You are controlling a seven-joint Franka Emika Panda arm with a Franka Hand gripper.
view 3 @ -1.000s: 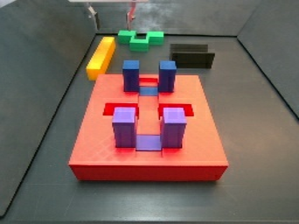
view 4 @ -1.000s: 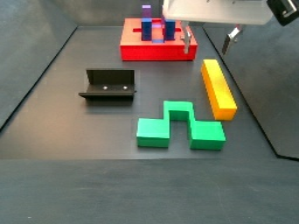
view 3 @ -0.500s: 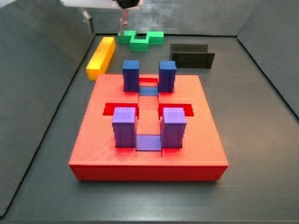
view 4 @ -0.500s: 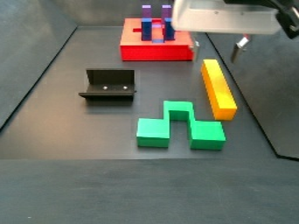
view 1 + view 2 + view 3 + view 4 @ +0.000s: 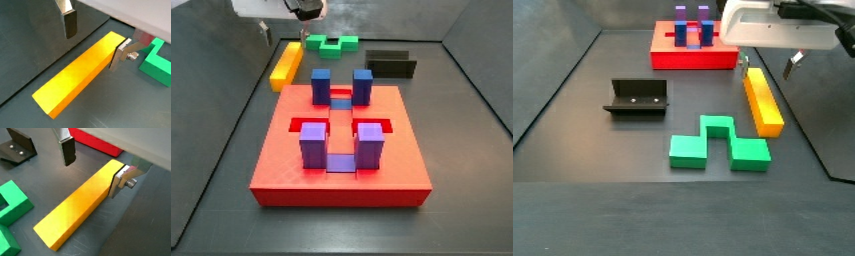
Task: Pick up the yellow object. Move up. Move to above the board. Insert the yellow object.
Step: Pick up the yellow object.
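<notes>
- Yellow object (image 5: 762, 101) lay flat on the dark floor, close along one side wall of the table, one end toward the board (image 5: 694, 52) and the other near the green notched block (image 5: 718, 144); not lifted, not gripped.
- Gripper (image 5: 93, 165) hovered above the bar's middle, jaws held wide apart with nothing between them except the bar seen below.
- Fingers (image 5: 69, 22) straddled the narrow width of the bar in both wrist views: one dark-padded plate out over the bare floor on one side, the other plate (image 5: 121, 181) just at the opposite long edge. Probably lined up this way so that closing would pinch the bar across its short dimension.
- Whether the near plate touched the bar's edge could not be told from the wrist views.
- Grasp point sat near the middle, not toward one end; judged little risk of the bar tipping once raised.
- Board stood well apart, at the opposite end of the table from the green block, with blue and purple posts (image 5: 338, 85) upright and red recesses between them, left free for the insertion.
- Fixture (image 5: 637, 97) stood mid-table, clear of the bar and of the likely path to the board.
- Step in hand judged as the descent for the pick; lift, carry and insertion not yet done.
</notes>
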